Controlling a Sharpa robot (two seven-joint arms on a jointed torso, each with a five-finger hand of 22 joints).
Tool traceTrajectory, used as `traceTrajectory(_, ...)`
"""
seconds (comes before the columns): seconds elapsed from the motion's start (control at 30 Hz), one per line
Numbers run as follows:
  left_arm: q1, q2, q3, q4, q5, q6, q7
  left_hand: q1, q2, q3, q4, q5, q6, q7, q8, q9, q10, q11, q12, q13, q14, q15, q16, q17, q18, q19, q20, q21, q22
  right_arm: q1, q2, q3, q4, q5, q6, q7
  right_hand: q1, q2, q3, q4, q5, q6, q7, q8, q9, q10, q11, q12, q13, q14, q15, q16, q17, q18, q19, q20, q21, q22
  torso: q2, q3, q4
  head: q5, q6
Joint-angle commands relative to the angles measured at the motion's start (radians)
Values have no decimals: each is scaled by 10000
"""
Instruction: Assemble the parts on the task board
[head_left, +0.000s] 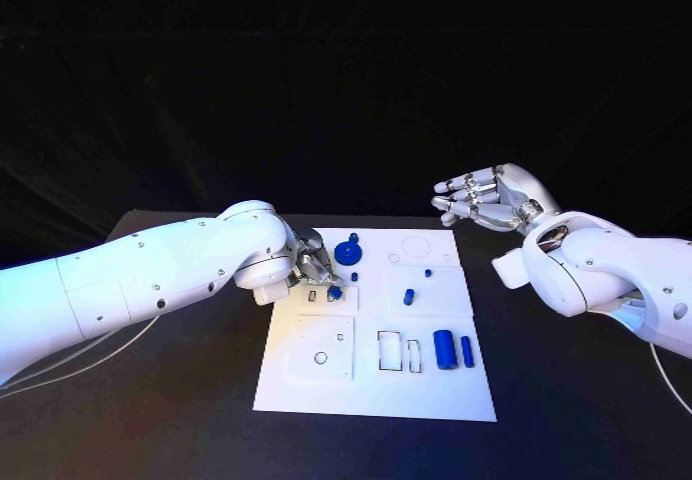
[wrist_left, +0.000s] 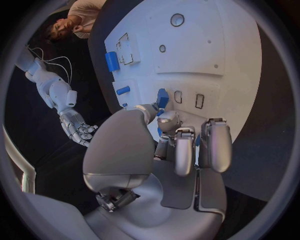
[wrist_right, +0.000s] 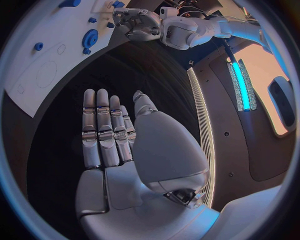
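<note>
The white task board (head_left: 372, 385) lies in the middle of the black table. My left hand (head_left: 315, 270) hovers over its upper left part and pinches a small blue part (head_left: 333, 291) between thumb and fingers. In the left wrist view that blue part (wrist_left: 162, 97) sits at the tips of my left hand (wrist_left: 181, 145), just beside two small rectangular slots (wrist_left: 177, 96). My right hand (head_left: 490, 198) is raised beyond the board's far right corner, fingers slightly curled and close together, holding nothing. The right wrist view shows the right hand (wrist_right: 109, 130) empty above the bare table.
On the board lie a round blue gear-like part (head_left: 348, 250), four small blue pieces (head_left: 408, 296), and two blue cylinders (head_left: 444, 349) beside rectangular recesses (head_left: 391, 351). A square plate with small holes (head_left: 326, 347) sits at the lower left. Black table surrounds the board.
</note>
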Motion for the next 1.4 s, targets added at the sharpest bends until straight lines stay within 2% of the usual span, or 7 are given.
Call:
traceTrajectory(0.03, -48, -95, 7, 144, -429, -723, 332, -41, -66, 1399, -1455, 33, -14, -71, 60, 944, 84, -2, 67, 26, 1036, -2, 31, 2631, -89, 79, 3, 59, 648, -5, -8, 1, 1, 18, 4, 78, -138, 0, 11, -19, 0, -78, -6, -30, -5, -21, 50, -60, -15, -48, -6, -22, -14, 111, -36, 12, -68, -16, -5, 0, -4, 33, -21)
traceTrajectory(0.4, -252, -358, 3, 422, -1064, -1240, 376, -90, -102, 1477, -1509, 33, 6, -84, 94, 996, 151, -16, 134, 84, 1036, -15, 31, 2631, -108, 137, -8, 103, 736, -5, -27, 1, 11, 23, 15, 87, -153, -3, 6, -17, -37, -82, -3, -29, -5, -23, 52, -60, -21, -56, -2, -19, -24, 112, -40, 18, -79, -33, -9, -4, 6, 76, -16)
traceTrajectory(0.5, -325, -377, 2, 454, -1214, -1362, 385, -99, -106, 1494, -1518, 34, 9, -86, 99, 1004, 160, -18, 141, 90, 1036, -17, 31, 2631, -109, 139, -9, 105, 739, -6, -30, 1, 16, 23, 18, 90, -159, -5, 4, -18, -59, -84, -2, -28, -4, -24, 54, -60, -24, -58, -1, -17, -29, 113, -41, 20, -84, -41, -3, -8, -11, 98, -19)
traceTrajectory(0.77, -396, -408, -15, 472, -1482, -1668, 396, -129, -120, 1541, -1538, 34, 20, -92, 114, 1029, 182, -25, 152, 98, 1036, -23, 31, 2631, -111, 146, -15, 112, 750, -6, -41, 1, 17, 23, 23, 90, -162, -4, 4, -20, -78, -86, -2, -28, -4, -24, 55, -60, -27, -60, 0, -15, -34, 114, -41, 22, -88, -49, -1, -2, -21, 108, -5)
traceTrajectory(1.07, -458, -344, -24, 436, -1544, -1696, 376, -137, -123, 1552, -1541, 34, 23, -94, 117, 1035, 186, -26, 151, 96, 1036, -24, 31, 2631, -112, 150, -16, 114, 755, -10, -28, 1, 11, 23, 38, 94, -162, -4, 4, -20, -78, -86, -2, -28, -4, -24, 55, -60, -27, -60, 0, -15, -34, 114, -41, 22, -88, -49, 9, -8, -23, 107, -6)
traceTrajectory(1.4, -484, -318, -26, 412, -1561, -1370, 235, -194, -131, 1591, -1532, 33, 24, -98, 123, 1055, 171, -28, 95, 42, 1036, -27, 31, 2631, -112, 149, -20, 115, 756, -25, -30, 1, 0, 23, 65, 88, -167, -3, 2, -23, -112, -90, -1, -27, -4, -26, 56, -59, -31, -64, 2, -13, -42, 115, -41, 26, -95, -62, 1, -4, -12, 111, -50)
